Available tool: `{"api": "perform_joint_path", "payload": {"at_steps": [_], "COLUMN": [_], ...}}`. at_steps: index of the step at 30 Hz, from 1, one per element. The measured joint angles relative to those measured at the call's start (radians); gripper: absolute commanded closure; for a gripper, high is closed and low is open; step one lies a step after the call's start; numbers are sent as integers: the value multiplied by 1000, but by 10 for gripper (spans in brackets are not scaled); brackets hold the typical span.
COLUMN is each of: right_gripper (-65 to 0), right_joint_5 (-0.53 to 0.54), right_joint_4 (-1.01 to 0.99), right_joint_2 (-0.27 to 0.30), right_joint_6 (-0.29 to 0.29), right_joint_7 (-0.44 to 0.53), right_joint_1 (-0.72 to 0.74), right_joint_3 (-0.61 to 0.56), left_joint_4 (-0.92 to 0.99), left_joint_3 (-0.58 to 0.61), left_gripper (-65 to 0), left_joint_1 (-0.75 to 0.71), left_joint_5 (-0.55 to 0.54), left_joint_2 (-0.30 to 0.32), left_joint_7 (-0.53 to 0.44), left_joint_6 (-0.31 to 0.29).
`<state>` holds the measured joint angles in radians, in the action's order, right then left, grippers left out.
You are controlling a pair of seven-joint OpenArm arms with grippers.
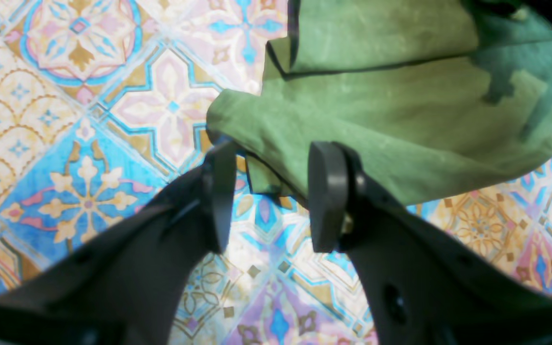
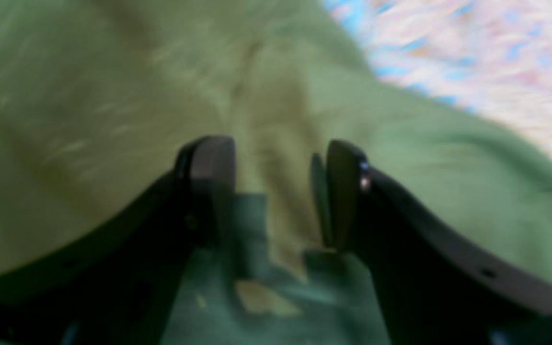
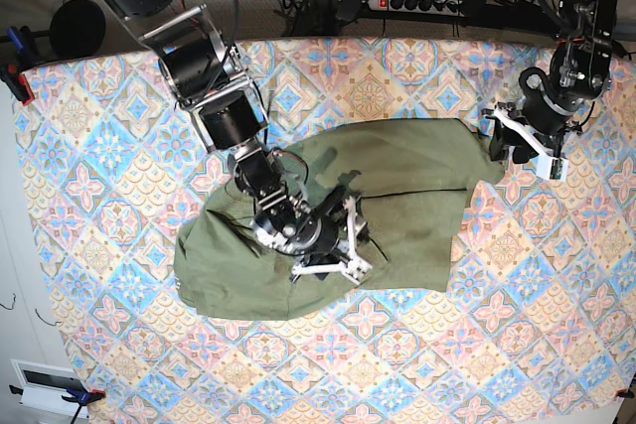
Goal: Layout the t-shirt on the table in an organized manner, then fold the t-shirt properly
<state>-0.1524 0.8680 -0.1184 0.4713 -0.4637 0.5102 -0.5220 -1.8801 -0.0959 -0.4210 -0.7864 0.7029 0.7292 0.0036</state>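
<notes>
The olive-green t-shirt (image 3: 397, 196) lies crumpled and partly doubled over in the middle of the table (image 3: 109, 146). My right gripper (image 3: 348, 237) is down on the shirt's middle. In the blurred right wrist view its jaws (image 2: 273, 191) stand open, with a raised ridge of green cloth (image 2: 276, 143) running between them. My left gripper (image 3: 514, 142) hovers at the shirt's right edge. In the left wrist view it (image 1: 271, 191) is open, and a folded edge of the t-shirt (image 1: 376, 120) lies just at and beyond its fingertips (image 1: 221, 187), unclamped.
The patterned tablecloth (image 1: 89, 143) surrounds the shirt on all sides. A power strip and cables (image 3: 417, 2) run along the far edge. Clamps (image 3: 15, 67) hold the cloth at the left corners.
</notes>
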Motion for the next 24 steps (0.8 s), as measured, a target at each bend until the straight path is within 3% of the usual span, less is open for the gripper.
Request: {"api": "perform_joint_path", "payload": {"at_steps": [16, 18, 24], "right_gripper": [-288, -245, -15], "right_joint_5": [3, 3, 6], "right_joint_4": [-97, -95, -87], "right_joint_2": [0, 10, 27], "right_joint_6": [-10, -9, -6], "right_joint_7": [45, 47, 50], "right_joint_1": [14, 10, 10], "right_joint_3": [-1, -2, -2], "left_joint_4": [0, 0, 0], "left_joint_3": [0, 0, 0], "left_gripper": [-232, -232, -232], "left_joint_1": [0, 0, 0], "left_joint_5": [0, 0, 0], "left_joint_2": [0, 0, 0], "left_joint_7": [0, 0, 0], "left_joint_6": [0, 0, 0]}}
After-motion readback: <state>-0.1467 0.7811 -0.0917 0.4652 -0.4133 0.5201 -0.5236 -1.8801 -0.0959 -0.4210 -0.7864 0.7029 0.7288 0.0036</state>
